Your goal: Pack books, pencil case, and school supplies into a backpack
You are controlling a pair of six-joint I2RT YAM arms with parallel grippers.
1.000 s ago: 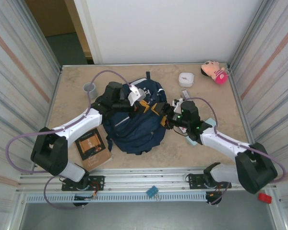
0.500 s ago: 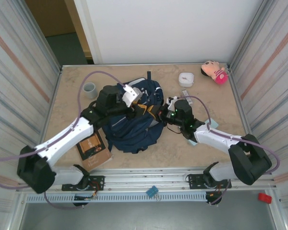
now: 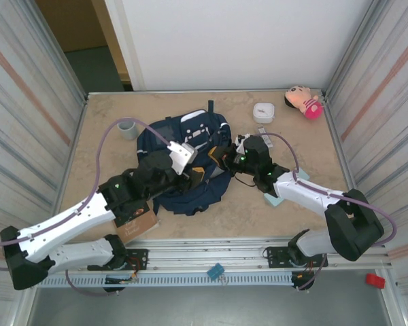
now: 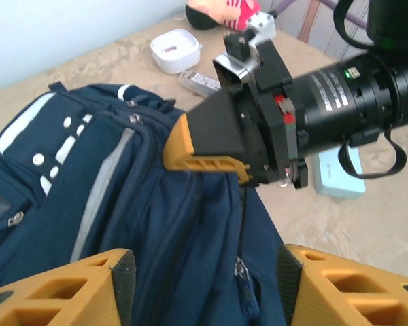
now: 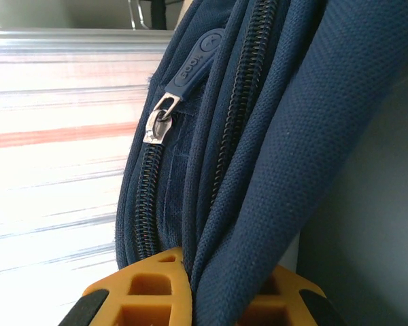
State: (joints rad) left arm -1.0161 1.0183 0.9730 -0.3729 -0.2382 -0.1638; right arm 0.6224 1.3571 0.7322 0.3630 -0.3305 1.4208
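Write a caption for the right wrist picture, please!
A backpack fold pinched between the right jaws, silver zip pull close by.

**Backpack** (image 3: 187, 159): navy woven cloth, matt, with a coarse, grainy weave in the right wrist view; its white patches are smoother.
**Zip slider** (image 5: 158, 125): bright, glossy metal.
**Pull tab** (image 5: 198, 60): matt navy rubber or soft plastic with raised lettering.
**Left claw** (image 4: 204, 278) and **right claw** (image 5: 190, 288): fingers (image 4: 61, 295) of matt orange plastic moulded in open ribs, with black inner faces. The right claw's body is semi-gloss black with bare metal fittings.
**Table** (image 3: 95, 136): beige, mottled and stone-like, smooth and matt.
**Box** (image 4: 175, 49): glossy white plastic.
**Toy** (image 3: 303, 102): pink plush cloth.
**Pencil case** (image 4: 340, 173): smooth pale teal.
**Book** (image 3: 143, 223): paper cover.
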